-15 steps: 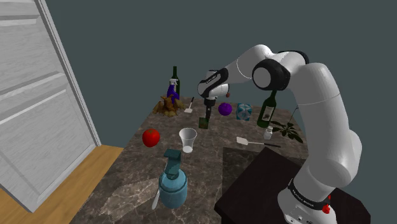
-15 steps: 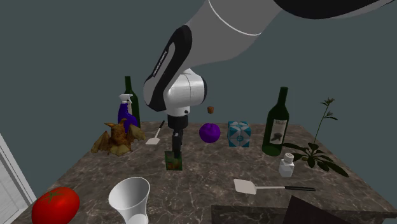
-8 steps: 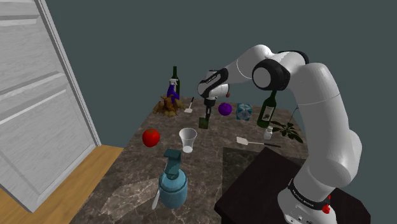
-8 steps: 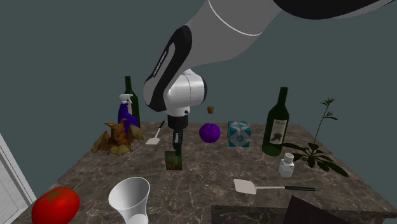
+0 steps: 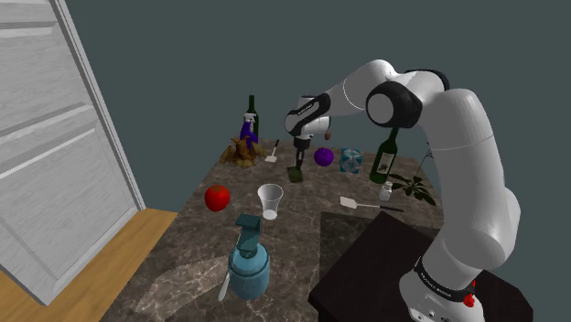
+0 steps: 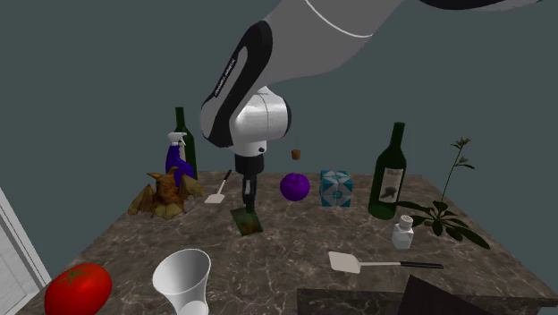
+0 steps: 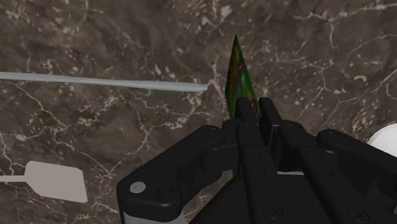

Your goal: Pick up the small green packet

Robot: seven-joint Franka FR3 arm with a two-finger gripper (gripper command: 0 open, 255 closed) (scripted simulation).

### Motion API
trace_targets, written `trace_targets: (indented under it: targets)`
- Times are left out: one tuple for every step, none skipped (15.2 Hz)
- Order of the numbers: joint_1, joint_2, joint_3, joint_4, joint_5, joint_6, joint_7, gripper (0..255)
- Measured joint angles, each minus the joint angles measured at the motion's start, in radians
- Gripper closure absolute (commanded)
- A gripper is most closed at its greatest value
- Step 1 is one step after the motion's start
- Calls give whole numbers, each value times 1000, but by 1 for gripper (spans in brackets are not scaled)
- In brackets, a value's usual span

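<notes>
The small green packet (image 5: 294, 173) hangs tilted just above the dark marble counter (image 5: 302, 238), pinched at its upper end by my black gripper (image 5: 296, 162). In the second exterior view the packet (image 6: 247, 221) dangles below the gripper (image 6: 248, 205), its lower corner close to the stone. In the wrist view the packet (image 7: 240, 79) shows edge-on as a thin green sliver sticking out from the gripper (image 7: 257, 112), whose fingers are shut on it.
Around the packet stand a purple ball (image 5: 323, 156), a patterned box (image 5: 351, 161), a green wine bottle (image 5: 384, 160), a white cup (image 5: 270, 200), a tomato (image 5: 217, 197) and a brown figurine (image 5: 242, 153). A white spatula (image 5: 366, 206) lies nearer the stand. A blue spray bottle (image 5: 248, 261) stands at the front.
The fingers closed on the packet, which was standing on the counter. The arm has since risen a little, and the packet now hangs tilted off the surface.
</notes>
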Motion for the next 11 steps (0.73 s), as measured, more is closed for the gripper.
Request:
trace_targets:
  targets:
    - [0,-7,-2,1,-2,-8,1,255]
    - [1,-15,-4,2,-5,-17,3,255]
    - [2,-25,-6,3,-8,-27,4,255]
    - [4,-32,-8,7,-11,-37,7,255]
    - [6,-41,-9,4,-13,-44,10,255]
    - [7,-47,-11,6,-15,-52,12,255]
    - [7,-56,-13,7,-18,-62,13,255]
    - [7,-64,-15,9,-21,-72,13,255]
    - [9,-74,-17,10,-24,-81,16,255]
    - [10,-81,-18,14,-27,-93,20,255]
    - [12,-88,-19,11,-29,-96,21,255]
